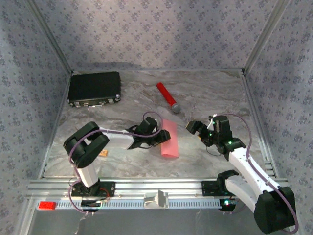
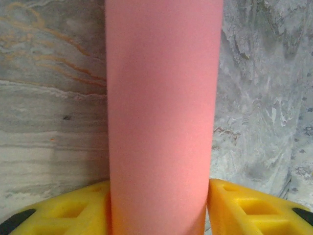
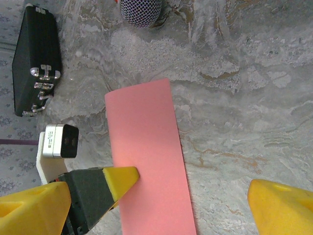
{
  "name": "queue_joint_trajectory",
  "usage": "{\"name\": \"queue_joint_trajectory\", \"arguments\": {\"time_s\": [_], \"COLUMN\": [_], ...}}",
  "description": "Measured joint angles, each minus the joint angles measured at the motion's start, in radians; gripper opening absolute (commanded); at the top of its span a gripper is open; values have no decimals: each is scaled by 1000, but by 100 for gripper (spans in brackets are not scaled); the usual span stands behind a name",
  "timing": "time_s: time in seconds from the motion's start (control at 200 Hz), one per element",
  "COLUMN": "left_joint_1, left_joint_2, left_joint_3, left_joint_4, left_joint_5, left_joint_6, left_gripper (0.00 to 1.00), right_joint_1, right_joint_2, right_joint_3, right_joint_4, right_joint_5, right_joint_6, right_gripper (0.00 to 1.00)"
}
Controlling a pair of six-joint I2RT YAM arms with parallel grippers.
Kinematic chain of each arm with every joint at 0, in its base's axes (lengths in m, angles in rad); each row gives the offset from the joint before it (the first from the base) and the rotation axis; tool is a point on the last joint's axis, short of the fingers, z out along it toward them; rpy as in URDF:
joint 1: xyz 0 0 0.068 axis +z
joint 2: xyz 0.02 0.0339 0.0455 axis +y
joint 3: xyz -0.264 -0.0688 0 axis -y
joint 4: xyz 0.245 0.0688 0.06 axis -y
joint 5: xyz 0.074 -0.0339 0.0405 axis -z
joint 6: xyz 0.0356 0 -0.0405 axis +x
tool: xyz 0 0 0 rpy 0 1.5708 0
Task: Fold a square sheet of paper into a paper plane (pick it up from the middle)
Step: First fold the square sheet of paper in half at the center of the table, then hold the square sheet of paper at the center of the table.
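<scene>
Skewing the fold: the left gripper (image 1: 155,137) is working at the left edge of the square sheet of paper (image 1: 170,139). A sideways drag from here is likely to be shifting the loose layers and spoiling the crease line.
Lifting by accident: if a finger is sticking to the thin paper when the jaws are letting go, the strip may be rising off the worktop (image 1: 210,161) and flopping open.
Left gripper: its yellow fingers (image 2: 234,200) are standing partway apart at the bottom of the wrist frame, with the pink strip running up between them. I cannot tell whether they are pinching it or merely straddling it.
Right gripper (image 1: 199,128): it is hovering right of centre in the top view, jaws spread wide, holding nothing.
Paper: it is lying flat as a narrow rectangle in the middle of the top frame.
Beyond: the red cylinder (image 1: 166,96) is lying above it, and the black case (image 1: 94,88) is sitting at upper left.
</scene>
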Motion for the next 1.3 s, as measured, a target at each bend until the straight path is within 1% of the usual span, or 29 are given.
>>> {"name": "queue_joint_trajectory", "arguments": {"time_s": [0.22,0.415,0.715,1.139,1.214,1.299], "left_joint_1": [-9,-9,-9,-8,-8,-8], "left_joint_2": [-25,-59,-60,-32,-25,-21], "left_joint_3": [43,47,84,123,135,143], "left_joint_4": [-136,-214,-304,-365,-384,-393], "left_joint_5": [-63,-109,-122,-143,-142,-139], "left_joint_6": [76,120,177,190,203,208], "left_gripper": [63,63,62,62,63,64], "right_joint_1": [6,13,24,38,41,43], "right_joint_2": [-1,-1,0,32,40,50], "right_joint_3": [-5,-7,-7,-7,-7,-7], "right_joint_4": [24,30,30,30,29,29], "right_joint_5": [-6,-6,-6,-6,-6,-6], "right_joint_6": [0,0,0,0,0,0], "right_gripper": [97,97,97,97,93,91]}}
